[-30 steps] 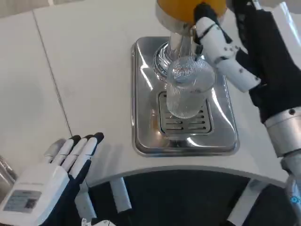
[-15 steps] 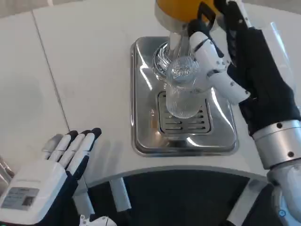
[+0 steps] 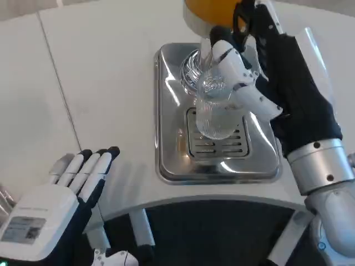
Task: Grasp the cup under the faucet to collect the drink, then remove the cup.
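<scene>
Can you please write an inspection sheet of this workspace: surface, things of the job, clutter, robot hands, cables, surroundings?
Surface: white table, with a seam line on the left.
Job's things: clear ribbed cup upright on the steel drip tray, below the dispenser with orange drink.
Clutter: nothing seen.
Robot hands: right robot hand up at the dispenser, well above the cup; cup not gripped. Left robot hand open, flat at the near table edge.
Cables: nothing seen.
Surroundings: dark floor below the table edge.
</scene>
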Action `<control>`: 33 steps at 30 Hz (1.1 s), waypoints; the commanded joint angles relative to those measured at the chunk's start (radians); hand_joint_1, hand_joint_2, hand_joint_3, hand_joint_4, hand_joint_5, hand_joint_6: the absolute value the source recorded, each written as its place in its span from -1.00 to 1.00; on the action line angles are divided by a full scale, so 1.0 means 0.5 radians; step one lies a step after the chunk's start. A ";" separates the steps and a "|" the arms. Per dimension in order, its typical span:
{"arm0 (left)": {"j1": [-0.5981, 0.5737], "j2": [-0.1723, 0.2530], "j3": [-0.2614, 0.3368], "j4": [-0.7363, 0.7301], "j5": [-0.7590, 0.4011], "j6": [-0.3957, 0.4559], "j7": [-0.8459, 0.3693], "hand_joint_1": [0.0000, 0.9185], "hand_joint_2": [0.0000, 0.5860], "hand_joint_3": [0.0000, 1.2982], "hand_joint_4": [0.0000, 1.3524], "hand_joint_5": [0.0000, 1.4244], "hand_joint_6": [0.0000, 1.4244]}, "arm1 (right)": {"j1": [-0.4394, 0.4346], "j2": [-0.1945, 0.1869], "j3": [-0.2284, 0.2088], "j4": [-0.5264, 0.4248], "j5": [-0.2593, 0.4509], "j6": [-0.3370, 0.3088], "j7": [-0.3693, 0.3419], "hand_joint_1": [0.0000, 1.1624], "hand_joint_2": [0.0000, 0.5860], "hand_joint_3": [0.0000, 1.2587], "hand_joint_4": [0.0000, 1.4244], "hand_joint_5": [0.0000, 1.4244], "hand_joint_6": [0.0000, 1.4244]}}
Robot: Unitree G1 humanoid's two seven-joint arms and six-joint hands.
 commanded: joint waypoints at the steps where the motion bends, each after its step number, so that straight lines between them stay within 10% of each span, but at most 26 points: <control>1: 0.011 -0.005 0.001 0.029 -0.013 -0.019 -0.007 -1.00 -0.85 -1.00 -1.00 -1.00 -1.00 | -0.017 -0.053 0.009 -0.013 0.018 0.055 0.072 -0.40 0.69 -1.00 -1.00 -1.00 -1.00; 16: -0.024 -0.014 -0.010 0.076 -0.047 -0.032 0.005 -1.00 -0.83 -1.00 -1.00 -1.00 -1.00 | -0.086 -0.189 0.080 -0.116 -0.058 0.199 0.205 -0.81 0.60 -1.00 -1.00 -1.00 -0.98; 33: -0.078 -0.046 -0.035 0.115 -0.049 -0.037 0.014 -1.00 -0.83 -1.00 -1.00 -1.00 -1.00 | -0.231 -0.613 0.334 -0.240 -0.910 0.141 0.541 -1.00 0.66 -0.77 -0.92 -0.86 -0.82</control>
